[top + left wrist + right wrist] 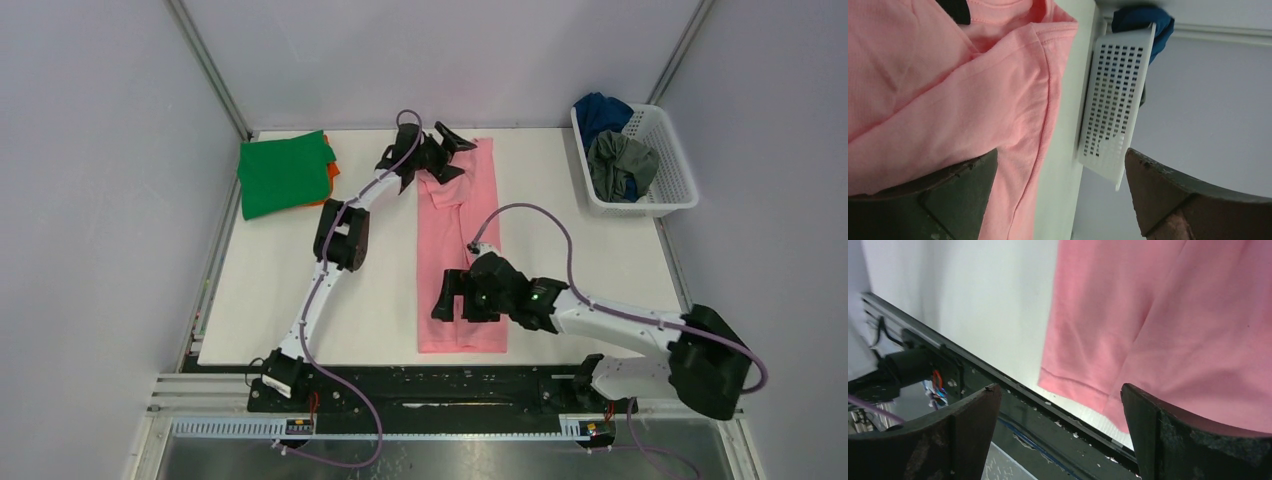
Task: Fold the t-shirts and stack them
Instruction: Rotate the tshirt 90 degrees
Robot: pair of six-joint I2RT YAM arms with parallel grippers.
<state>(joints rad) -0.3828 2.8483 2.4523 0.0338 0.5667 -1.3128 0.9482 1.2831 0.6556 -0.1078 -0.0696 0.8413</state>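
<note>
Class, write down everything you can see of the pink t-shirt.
The pink t-shirt is soft plain cloth, folded into a long narrow strip. It lies on the white table, reaching from far side to near edge, a sleeve bunched near its far end. The open left tool sits at that far end; the open right tool hovers over its near left corner.

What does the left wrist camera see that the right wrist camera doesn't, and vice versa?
Only the left wrist view shows the white basket with a dark blue t-shirt poking out. Only the right wrist view shows the black rail and wiring past the table's near edge. Both show the pink t-shirt on the white table; the left pincer and right pincer are each open.
</note>
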